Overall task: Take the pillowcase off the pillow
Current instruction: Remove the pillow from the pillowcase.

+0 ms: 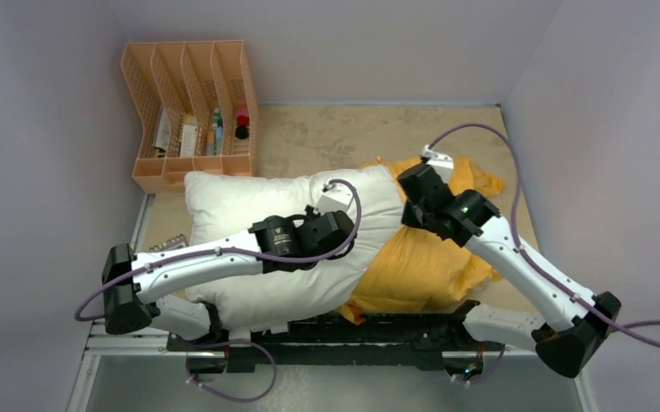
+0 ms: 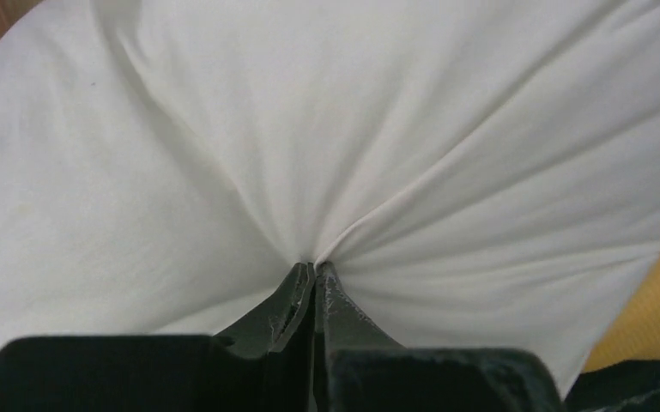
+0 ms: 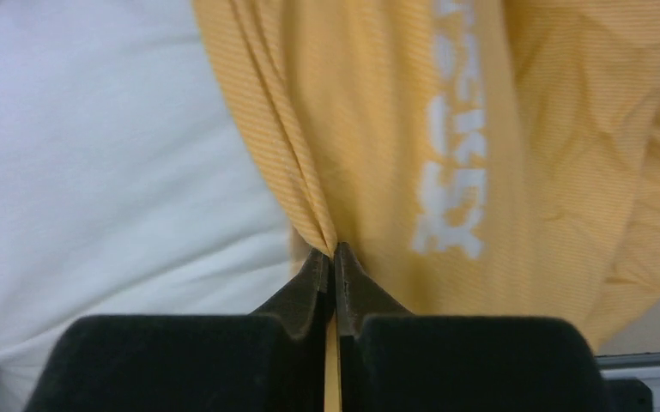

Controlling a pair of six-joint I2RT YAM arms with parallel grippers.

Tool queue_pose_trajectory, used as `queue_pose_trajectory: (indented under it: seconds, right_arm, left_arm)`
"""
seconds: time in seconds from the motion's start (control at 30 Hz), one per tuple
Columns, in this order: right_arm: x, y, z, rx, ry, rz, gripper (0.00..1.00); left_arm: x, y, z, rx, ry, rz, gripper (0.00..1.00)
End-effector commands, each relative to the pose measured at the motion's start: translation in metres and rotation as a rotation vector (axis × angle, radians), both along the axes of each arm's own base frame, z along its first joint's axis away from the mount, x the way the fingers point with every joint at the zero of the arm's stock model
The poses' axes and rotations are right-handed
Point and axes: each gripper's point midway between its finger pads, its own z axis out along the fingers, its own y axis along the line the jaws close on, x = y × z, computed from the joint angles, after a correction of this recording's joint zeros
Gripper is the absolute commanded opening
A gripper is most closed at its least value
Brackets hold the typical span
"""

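Jaws pinch pillow [image 1: 249, 193], pillowcase [image 1: 420, 266]; mottled tan tabletop [image 1: 326, 137], lilac walls [image 1: 43, 129].

**Two-arm rig: outward appearance**

Left arm [image 1: 197, 262] and right arm [image 1: 523, 266]: white link shells joined by black cylindrical joint housings, with black blocks at the bases. A mauve cable [image 1: 359, 215] loops along each arm. A small green light [image 1: 466, 209] shows on the right arm's wrist. Left gripper [image 2: 315, 268] and right gripper [image 3: 334, 251]: matte black bodies, tapering dark fingers with scuffed faces.
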Motion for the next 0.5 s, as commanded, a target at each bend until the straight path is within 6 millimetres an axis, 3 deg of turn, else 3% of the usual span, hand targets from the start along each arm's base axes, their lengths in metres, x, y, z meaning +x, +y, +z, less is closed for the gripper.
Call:
queue_pose_trajectory:
  seconds: [0.0, 0.1, 0.23, 0.3, 0.37, 0.47]
  right_arm:
    - [0.018, -0.070, 0.010, -0.086, -0.066, -0.128, 0.00]
    - [0.030, -0.099, 0.015, -0.124, -0.065, -0.178, 0.00]
    - [0.040, -0.123, 0.023, -0.179, -0.065, -0.231, 0.00]
    - [0.046, -0.128, 0.028, -0.168, -0.076, -0.228, 0.00]
    - [0.050, -0.113, 0.030, -0.097, -0.076, -0.160, 0.00]
    - [0.051, -0.072, 0.029, 0.058, -0.063, 0.022, 0.04]
  left_arm:
    - [0.024, 0.083, -0.041, 0.227, 0.053, 0.261, 0.00]
    - [0.032, 0.112, -0.038, 0.254, 0.023, 0.344, 0.00]
    - [0.040, 0.145, -0.030, 0.205, 0.038, 0.425, 0.00]
    - [0.041, 0.150, -0.025, 0.182, 0.042, 0.439, 0.00]
    - [0.042, 0.147, -0.022, 0.147, 0.045, 0.433, 0.00]
    - [0.042, 0.128, -0.024, 0.072, 0.082, 0.382, 0.00]
